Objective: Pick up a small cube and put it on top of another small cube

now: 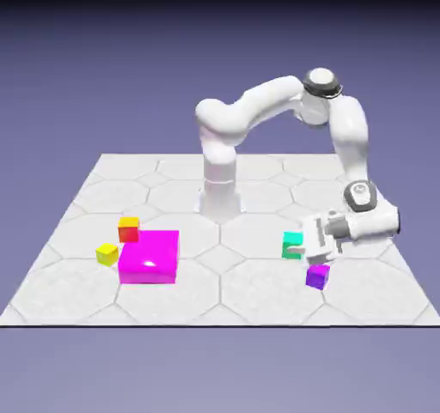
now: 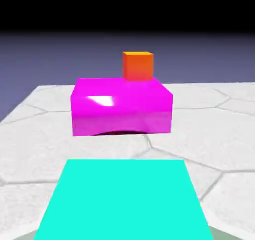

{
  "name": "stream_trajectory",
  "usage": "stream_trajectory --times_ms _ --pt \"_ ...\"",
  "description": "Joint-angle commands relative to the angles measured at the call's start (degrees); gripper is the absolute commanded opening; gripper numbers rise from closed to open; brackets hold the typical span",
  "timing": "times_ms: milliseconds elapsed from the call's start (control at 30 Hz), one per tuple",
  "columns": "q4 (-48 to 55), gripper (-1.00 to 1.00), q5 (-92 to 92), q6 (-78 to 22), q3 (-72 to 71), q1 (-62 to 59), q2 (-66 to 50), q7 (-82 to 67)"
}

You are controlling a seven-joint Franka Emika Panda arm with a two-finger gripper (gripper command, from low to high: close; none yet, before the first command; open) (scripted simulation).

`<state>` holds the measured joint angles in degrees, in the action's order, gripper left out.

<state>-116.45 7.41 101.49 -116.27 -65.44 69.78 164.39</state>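
The small teal-green cube (image 1: pixel 293 245) sits right of the table's middle, and my gripper (image 1: pixel 302 248) reaches in sideways from the exterior view's right, shut on it. In the hand view the teal cube (image 2: pixel 124 199) fills the bottom between the fingers and hides most of them. I cannot tell whether it rests on the table or hangs just above it. A small purple cube (image 1: pixel 318 276) lies just in front of the hand. A small yellow cube (image 1: pixel 106 253) and a small orange cube (image 1: pixel 129 228) sit at the left.
A large magenta block (image 1: pixel 149 257) stands at the exterior view's left just right of the yellow cube. In the hand view the magenta block (image 2: pixel 122 107) lies straight ahead with the orange cube (image 2: pixel 138 66) on top of it, at its far edge. The robot's base (image 1: pixel 219 192) stands at the back.
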Motion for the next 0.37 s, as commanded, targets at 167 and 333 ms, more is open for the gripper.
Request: stream_trajectory --times_ms 167,333 --pt "-0.4 -1.0 -6.2 10.7 -2.4 0.0 -2.0 0.6" --pt "-0.8 1.0 -6.1 11.2 -2.6 -0.1 -1.8 0.7"
